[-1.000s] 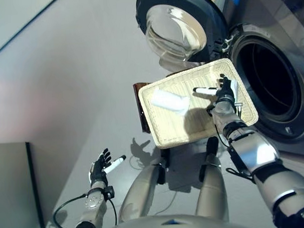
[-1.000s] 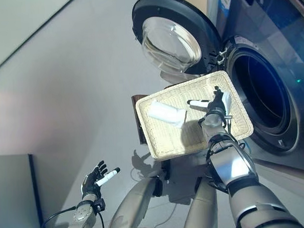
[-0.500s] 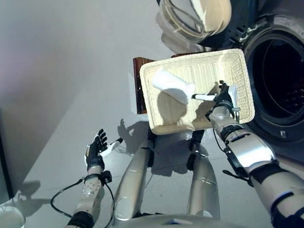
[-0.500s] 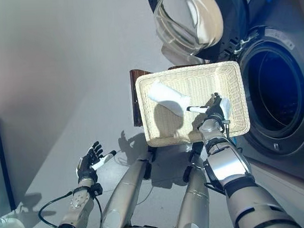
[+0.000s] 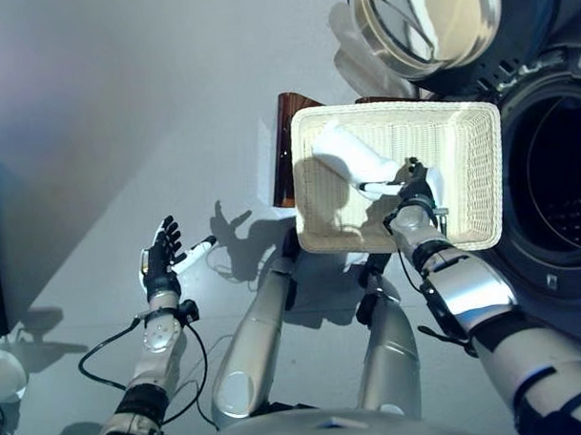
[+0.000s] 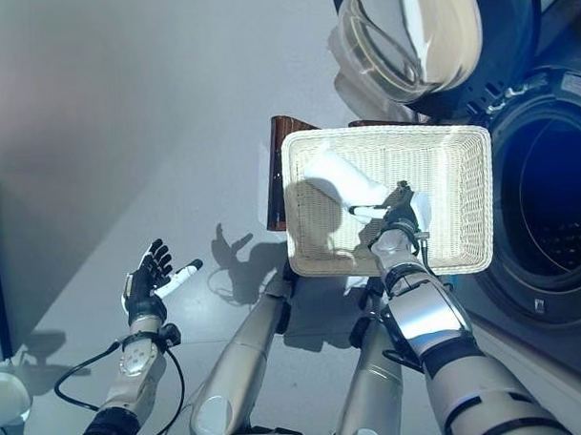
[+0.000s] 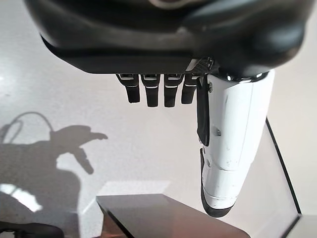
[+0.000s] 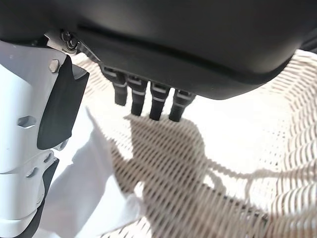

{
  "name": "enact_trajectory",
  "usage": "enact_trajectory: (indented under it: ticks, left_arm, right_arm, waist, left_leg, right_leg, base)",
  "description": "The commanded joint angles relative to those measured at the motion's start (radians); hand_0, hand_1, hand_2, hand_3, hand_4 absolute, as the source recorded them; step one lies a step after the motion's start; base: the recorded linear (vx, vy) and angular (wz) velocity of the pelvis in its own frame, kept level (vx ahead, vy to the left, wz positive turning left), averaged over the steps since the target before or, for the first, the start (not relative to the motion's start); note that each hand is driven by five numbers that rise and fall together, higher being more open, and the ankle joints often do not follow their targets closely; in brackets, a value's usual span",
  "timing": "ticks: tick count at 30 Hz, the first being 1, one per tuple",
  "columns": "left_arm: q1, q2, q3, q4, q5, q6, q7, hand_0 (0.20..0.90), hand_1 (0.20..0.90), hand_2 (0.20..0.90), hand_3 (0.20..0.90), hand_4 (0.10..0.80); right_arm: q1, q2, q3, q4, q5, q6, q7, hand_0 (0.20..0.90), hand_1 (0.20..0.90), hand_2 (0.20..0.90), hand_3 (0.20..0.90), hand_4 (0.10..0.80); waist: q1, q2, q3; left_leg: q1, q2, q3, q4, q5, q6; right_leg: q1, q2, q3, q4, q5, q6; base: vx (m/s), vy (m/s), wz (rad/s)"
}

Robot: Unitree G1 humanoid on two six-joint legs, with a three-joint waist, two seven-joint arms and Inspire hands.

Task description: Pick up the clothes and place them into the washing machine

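The white cloth (image 5: 353,162) lies in the wicker basket (image 5: 480,187), just beside the right robot hand (image 5: 414,186), whose relaxed fingers have drawn nearer since a second ago, so grasping looks next. The washing machine drum (image 5: 561,184) gapes beyond. The left robot hand (image 5: 159,263) hangs released, well apart.

Basket (image 5: 480,173) wall stands before open drum (image 5: 566,184).
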Motion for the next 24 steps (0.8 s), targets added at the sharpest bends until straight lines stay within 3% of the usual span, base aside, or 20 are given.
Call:
enact_trajectory:
  ticks: [1,19,24]
  left_arm:
    - [0.032,0.071,0.037,-0.028,0.027,-0.067,0.053,0.9,0.9,0.9,0.9,0.8]
    - [0.02,0.074,-0.009,-0.08,0.05,-0.08,0.057,0.9,0.9,0.9,0.9,0.8]
    - [0.007,0.087,-0.063,-0.115,0.058,-0.074,0.024,0.9,0.9,0.9,0.9,0.8]
  right_arm:
    - [-0.028,-0.046,0.032,-0.058,-0.068,-0.024,-0.095,0.9,0.9,0.9,0.9,0.8]
    - [-0.098,-0.07,0.176,-0.033,-0.303,0.049,-0.13,0.9,0.9,0.9,0.9,0.8]
    - [-0.142,-0.104,0.213,-0.007,-0.361,0.083,-0.114,0.9,0.9,0.9,0.9,0.8]
  waist:
    - [0.037,0.015,-0.024]
    - [0.084,0.008,0.0]
    - [0.109,0.031,0.022]
  left_leg:
    - [-0.03,0.008,0.013,-0.062,-0.005,-0.064]
    - [-0.066,-0.024,-0.021,-0.043,-0.002,-0.065]
    - [-0.097,-0.041,-0.042,-0.036,0.006,-0.068]
  right_leg:
    - [0.019,0.014,-0.013,0.081,-0.139,-0.037]
    - [0.019,-0.007,-0.06,0.123,-0.168,-0.038]
    - [-0.007,-0.018,-0.079,0.166,-0.19,-0.041]
  base:
    - [0.023,0.01,0.15]
    - [0.036,-0.006,0.13]
    - [0.011,-0.018,0.18]
